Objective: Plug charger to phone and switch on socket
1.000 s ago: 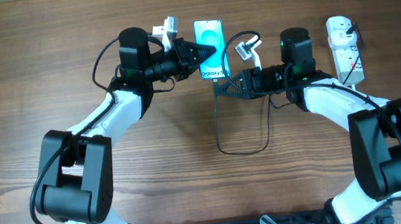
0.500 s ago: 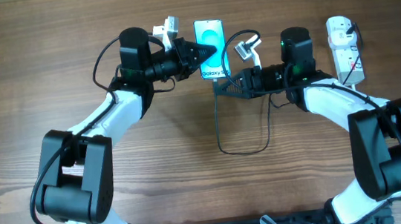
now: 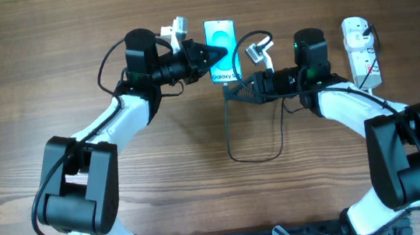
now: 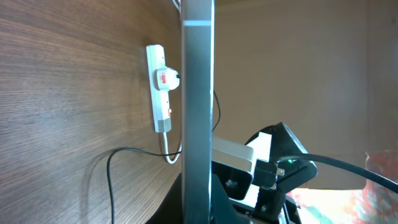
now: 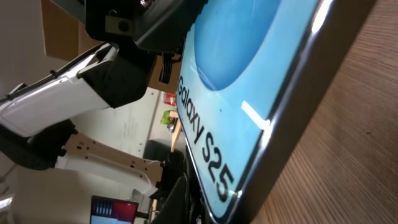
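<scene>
Phone [image 3: 220, 38] at the far middle of the table [image 3: 203, 196], screen up, pinched at its left edge by the left gripper [image 3: 211, 55], clenched on it by the look of the overhead view. Right gripper [image 3: 231, 92] just at the phone's lower end, where the charger [image 3: 228, 131] runs up from its loop. Connector grasped there in its fingertips.

Probably mid-insertion. To do it well: keep the handset braced, line the tip square with the port (not visible in any view), push straight along the phone's length, no twisting.

Socket [image 3: 360, 51] well apart to the right, untouched.

From the left wrist, phone edge-on with the socket's red mark beyond it. Only from the right wrist, the "Galaxy S25" lettering up close.
</scene>
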